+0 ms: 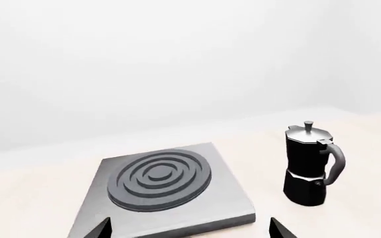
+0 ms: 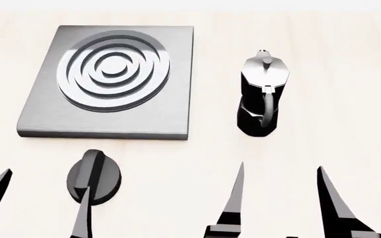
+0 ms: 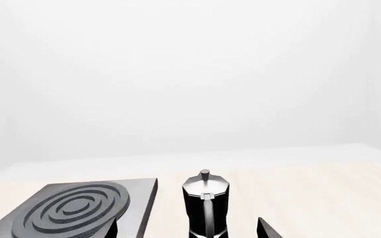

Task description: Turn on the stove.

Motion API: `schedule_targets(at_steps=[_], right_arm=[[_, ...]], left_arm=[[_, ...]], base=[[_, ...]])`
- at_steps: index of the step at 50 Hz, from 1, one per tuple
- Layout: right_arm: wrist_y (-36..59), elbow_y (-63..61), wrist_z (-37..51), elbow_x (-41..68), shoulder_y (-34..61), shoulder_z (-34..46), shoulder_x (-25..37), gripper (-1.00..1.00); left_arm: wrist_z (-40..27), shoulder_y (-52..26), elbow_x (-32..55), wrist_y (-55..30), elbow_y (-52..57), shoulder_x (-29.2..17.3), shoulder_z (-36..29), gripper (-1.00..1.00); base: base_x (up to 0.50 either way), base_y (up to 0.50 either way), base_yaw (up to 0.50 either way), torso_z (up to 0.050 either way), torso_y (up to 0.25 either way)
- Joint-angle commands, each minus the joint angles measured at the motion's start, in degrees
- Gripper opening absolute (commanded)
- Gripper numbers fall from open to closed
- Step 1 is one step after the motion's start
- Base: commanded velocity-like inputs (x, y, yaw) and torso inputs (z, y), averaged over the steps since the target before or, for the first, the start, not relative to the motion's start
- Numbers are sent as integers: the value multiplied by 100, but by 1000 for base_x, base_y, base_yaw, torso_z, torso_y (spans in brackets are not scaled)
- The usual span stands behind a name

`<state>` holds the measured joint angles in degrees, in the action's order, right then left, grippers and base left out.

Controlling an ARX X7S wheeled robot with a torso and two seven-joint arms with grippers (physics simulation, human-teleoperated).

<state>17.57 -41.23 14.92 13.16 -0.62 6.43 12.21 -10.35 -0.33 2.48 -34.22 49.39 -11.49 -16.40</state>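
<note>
- No brand, label or writing can be read on any item.
- The stove (image 2: 111,82) lies flat on the pale worktop (image 2: 349,74), at the left in the head view, burner rings facing up.
- Its knob (image 2: 95,176) sits apart, just in front of the stove; the ridge runs roughly toward the stove.
- The moka pot (image 2: 262,94) stands upright right of the stove, lid closed; contents hidden.
- Left hand (image 2: 38,198): fingers spread wide, holding nothing; one finger overlaps the knob.
- Right hand (image 2: 280,198): open, empty.

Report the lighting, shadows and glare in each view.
Head view: bright sheen on the stove rings, faint shadow under the moka pot. Left wrist view: even light, matte stove, nothing blurred. Right wrist view: soft highlight on the pot's lid, pale washed-out background.
</note>
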Motion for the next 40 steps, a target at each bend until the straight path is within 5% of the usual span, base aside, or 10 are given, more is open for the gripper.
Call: schedule_targets(at_steps=[1,9,40], right_arm=[[72,-117,-62,-82,-34,-139,-71,100],[51,-118,-17,-41,-47,-123,-31,100],[-69,-1,174,140,-10,17,141,100]], left_arm=[[388,-475,429,-278,-410,249,168,100],[285,-1053,621,-892,-865,418,363,100],[-7,-1960,764,-892,-2594,587,323,100]], base=[[0,0,0,0,0],[0,0,0,0,0],[0,0,0,0,0]])
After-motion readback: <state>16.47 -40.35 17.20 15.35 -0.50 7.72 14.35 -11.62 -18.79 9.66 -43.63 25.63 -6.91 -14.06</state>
